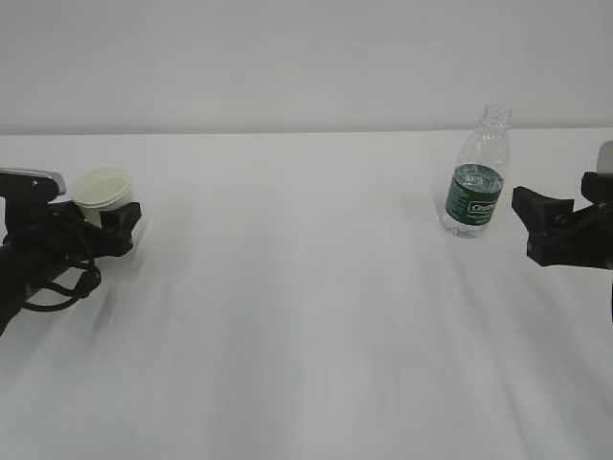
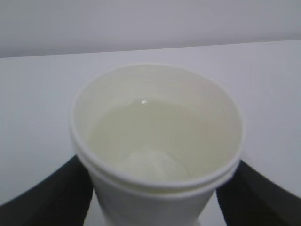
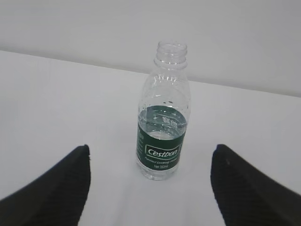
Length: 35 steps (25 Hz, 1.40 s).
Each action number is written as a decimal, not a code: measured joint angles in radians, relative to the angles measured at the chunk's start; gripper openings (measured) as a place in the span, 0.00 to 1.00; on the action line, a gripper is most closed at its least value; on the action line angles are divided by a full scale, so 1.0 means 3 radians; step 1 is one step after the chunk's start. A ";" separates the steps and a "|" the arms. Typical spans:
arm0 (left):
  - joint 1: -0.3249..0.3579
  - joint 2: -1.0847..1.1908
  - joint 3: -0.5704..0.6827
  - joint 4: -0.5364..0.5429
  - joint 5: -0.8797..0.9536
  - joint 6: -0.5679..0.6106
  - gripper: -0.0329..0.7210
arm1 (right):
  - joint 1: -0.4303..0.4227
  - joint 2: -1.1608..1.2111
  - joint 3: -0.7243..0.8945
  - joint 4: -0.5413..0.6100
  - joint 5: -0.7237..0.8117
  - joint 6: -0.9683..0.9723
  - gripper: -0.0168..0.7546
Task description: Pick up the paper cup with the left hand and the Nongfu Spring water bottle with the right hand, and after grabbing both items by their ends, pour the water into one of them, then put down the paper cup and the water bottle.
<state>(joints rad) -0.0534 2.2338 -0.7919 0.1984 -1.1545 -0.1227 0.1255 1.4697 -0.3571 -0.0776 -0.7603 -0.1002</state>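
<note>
A broad white table fills the room's foreground, running back to a pale wall. At its left edge the black left hand, trailing looped cables and topped by a silver-grey plate, sits low over the surface with its two dark fingers spread to either side of the small cream-tinted paper cup; they flank the cup's lower wall closely, but whether they touch it I cannot tell. At the right edge the black right hand hovers with its ribbed fingers parted wide and nothing between them. The small clear ribbed plastic bottle with the dark green label band stands upright and uncapped on the table, just ahead of that gripper and apart from it. The cup is upright too, holding clear water to above its middle; more water sits in the bottle, level with the label's top.
</note>
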 joint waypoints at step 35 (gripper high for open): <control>0.0000 -0.1874 0.0940 -0.0228 0.0551 0.0155 0.81 | 0.0000 -0.0606 0.0001 -0.0006 0.0290 0.0199 0.79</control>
<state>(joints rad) -0.0534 1.6717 -0.5098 0.1299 -0.9893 -0.0762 0.1255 1.2878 -0.3567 -0.0794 -0.6733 -0.0403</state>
